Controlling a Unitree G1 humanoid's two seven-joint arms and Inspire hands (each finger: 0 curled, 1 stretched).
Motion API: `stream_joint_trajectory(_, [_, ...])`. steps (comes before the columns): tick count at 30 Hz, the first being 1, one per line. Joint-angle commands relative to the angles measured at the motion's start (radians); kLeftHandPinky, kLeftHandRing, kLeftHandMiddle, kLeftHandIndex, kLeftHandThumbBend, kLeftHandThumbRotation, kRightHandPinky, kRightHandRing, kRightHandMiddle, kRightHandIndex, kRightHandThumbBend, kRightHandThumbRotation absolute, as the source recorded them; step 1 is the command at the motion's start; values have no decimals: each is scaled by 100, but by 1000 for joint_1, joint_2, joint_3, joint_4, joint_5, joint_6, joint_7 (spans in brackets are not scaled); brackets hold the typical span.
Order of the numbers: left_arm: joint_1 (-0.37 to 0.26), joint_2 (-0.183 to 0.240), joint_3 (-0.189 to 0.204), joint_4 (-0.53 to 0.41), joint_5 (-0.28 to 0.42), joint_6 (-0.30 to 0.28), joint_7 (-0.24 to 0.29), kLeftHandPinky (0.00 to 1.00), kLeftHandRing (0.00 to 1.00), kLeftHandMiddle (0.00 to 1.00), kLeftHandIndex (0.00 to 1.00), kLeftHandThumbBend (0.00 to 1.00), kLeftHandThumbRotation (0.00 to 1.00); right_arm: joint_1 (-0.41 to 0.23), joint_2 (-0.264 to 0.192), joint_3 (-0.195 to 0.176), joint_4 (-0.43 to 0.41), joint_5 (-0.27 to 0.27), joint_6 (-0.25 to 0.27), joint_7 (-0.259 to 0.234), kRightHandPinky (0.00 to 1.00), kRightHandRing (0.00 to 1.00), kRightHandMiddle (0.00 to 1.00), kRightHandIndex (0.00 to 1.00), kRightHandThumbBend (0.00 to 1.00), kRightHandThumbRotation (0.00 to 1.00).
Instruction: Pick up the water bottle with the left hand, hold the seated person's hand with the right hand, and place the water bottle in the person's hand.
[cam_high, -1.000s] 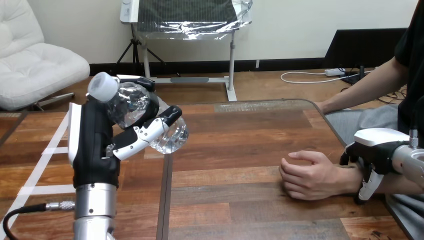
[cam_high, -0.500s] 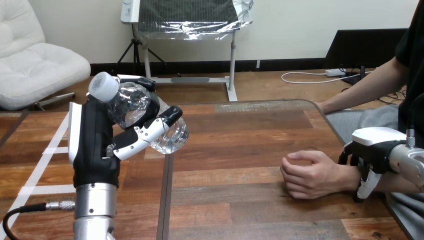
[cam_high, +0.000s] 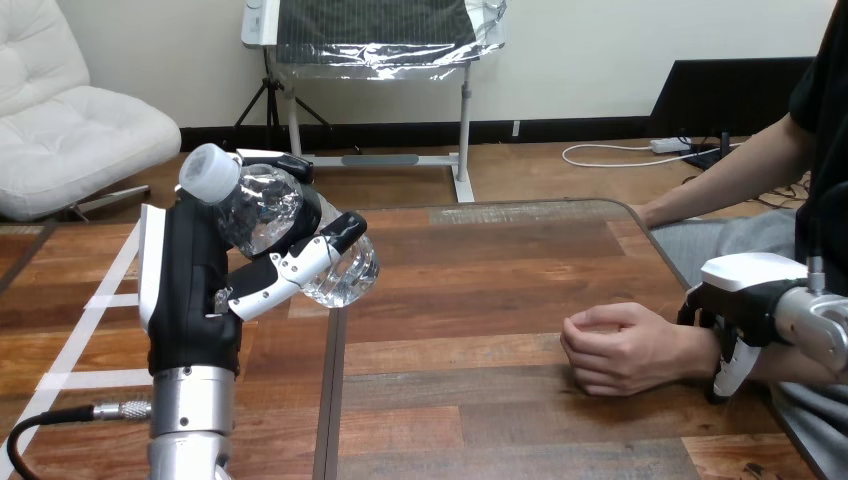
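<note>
Head view: left hand (cam_high: 200, 290) at frame left, fingers and thumb wrapped round the water bottle (cam_high: 262, 207). It's airborne over the table (cam_high: 480, 270), cap (cam_high: 207, 170) tilted upper left. Right hand (cam_high: 745, 295) at right edge, fingers curled over the person's wrist (cam_high: 700, 350). Person's hand (cam_high: 625, 350) lower right, loose fist on the wood. Suggest: carry bottle right, low and steady, base into the palm once it opens, then release.

A wooden table (cam_high: 480, 300) stands on wood flooring (cam_high: 560, 170), with a white armchair (cam_high: 80, 140) and foil-covered stand (cam_high: 375, 35) before a pale wall (cam_high: 600, 50).
</note>
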Motion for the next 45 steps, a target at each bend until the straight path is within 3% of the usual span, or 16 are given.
stream_joint_trajectory(1, [-53, 6, 1, -60, -8, -21, 2, 42, 42, 46, 51, 64, 0, 67, 79, 64, 50, -32, 4, 9, 79, 85, 86, 82, 66, 6])
stream_joint_trajectory(12, [-52, 6, 3, -65, -9, -14, 2, 42, 42, 46, 51, 63, 0, 76, 81, 71, 44, -26, -11, -5, 80, 84, 86, 81, 67, 9])
stream_joint_trajectory(29, [-52, 2, 3, -74, -13, -1, 4, 42, 42, 45, 50, 64, 0, 91, 85, 55, 49, 2, -44, -37, 58, 63, 69, 73, 67, 3])
stream_joint_trajectory(38, [-51, 5, 5, -76, -4, 3, 8, 42, 42, 45, 50, 65, 0, 106, 92, 36, 60, 23, -59, -98, 45, 52, 60, 66, 69, 0])
stream_joint_trajectory(45, [-51, 5, 6, -78, -6, 5, 7, 42, 42, 45, 50, 65, 0, 111, 99, 41, 66, 17, -47, -154, 38, 46, 55, 61, 68, 0])
